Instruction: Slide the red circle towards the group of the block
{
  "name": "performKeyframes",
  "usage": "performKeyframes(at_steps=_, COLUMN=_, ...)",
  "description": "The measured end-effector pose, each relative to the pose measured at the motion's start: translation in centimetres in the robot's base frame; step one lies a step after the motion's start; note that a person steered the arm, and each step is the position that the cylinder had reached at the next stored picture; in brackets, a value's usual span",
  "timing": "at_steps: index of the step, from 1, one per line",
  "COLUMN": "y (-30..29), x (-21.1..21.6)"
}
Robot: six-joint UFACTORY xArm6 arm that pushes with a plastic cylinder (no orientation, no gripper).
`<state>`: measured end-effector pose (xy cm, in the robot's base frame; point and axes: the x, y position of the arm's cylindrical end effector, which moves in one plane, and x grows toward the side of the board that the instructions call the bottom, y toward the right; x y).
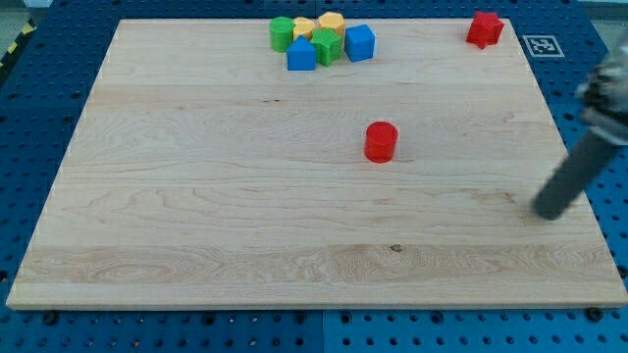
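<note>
My rod comes in from the view's right edge, slanting down and to the left, blurred at its upper end. My tip [546, 210] rests near the right edge of the wooden board [196, 196]; it is a bare rod end touching no block, with nothing to open or close.

The red circle [381, 141] stands alone near the board's middle, at about ten o'clock from my tip and well apart from it.

From the red circle, the group lies at about eleven o'clock, against the board's top edge: a green block [282, 32], two yellow blocks [303, 26] [331, 21], a blue block [301, 55], a second green block [327, 47] and a second blue block [360, 42], all packed touching or just beside one another. A red block [485, 28] of irregular shape sits apart at the top right corner, at about twelve o'clock from my tip.

Just off that corner a white square tag [543, 45] bears a black pattern; I can read no writing on it.
</note>
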<state>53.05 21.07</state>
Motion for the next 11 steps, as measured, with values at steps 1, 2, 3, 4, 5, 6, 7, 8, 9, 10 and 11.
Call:
performKeyframes(at_steps=1, y=-6.4, x=-1.6)
performKeyframes(at_steps=2, y=-6.5, x=-2.1)
performKeyframes(at_steps=3, y=-8.2, x=-3.8)
performKeyframes(at_steps=4, y=-9.9, x=-3.8)
performKeyframes(at_steps=5, y=-12.4, x=-3.9)
performKeyframes(at_steps=6, y=-12.8, x=-4.0)
performKeyframes(at_steps=7, y=-12.8, x=-4.1)
performKeyframes(at_steps=8, y=-13.0, x=-5.2)
performKeyframes(at_steps=9, y=-13.2, x=-6.6)
performKeyframes(at_steps=10, y=-13.2, x=-8.2)
performKeyframes(at_steps=11, y=-13.2, x=-10.6)
